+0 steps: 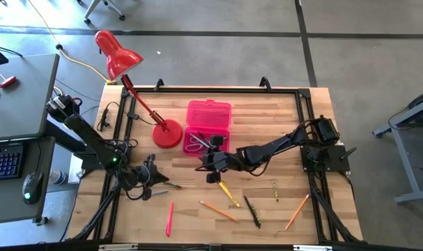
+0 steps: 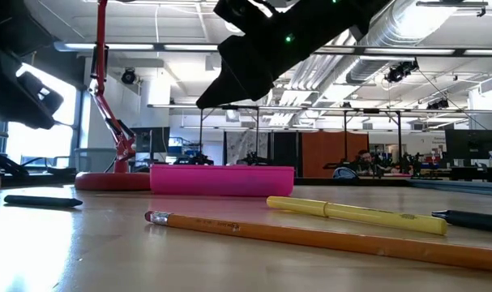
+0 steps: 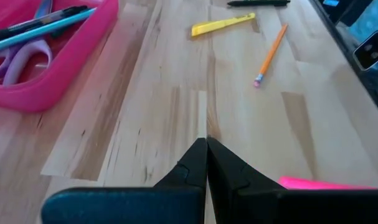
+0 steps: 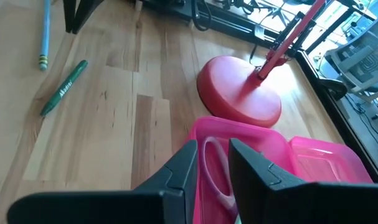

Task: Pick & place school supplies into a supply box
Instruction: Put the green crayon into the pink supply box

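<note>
A: Box [image 1: 208,125] mid-counter [image 1: 281,118], scissors [image 1: 195,143] inside; yellow pen [image 1: 228,194] slants just below right end effector [image 1: 210,162].

B: Right nearer, fingers slightly parted, empty. Left end effector [image 1: 150,183] closed, empty.

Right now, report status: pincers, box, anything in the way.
Right pincer over the pink box, nothing visibly held. Left pincer shut, empty, low over bare table. Scissors already in box. Red lamp base beside box.
</note>
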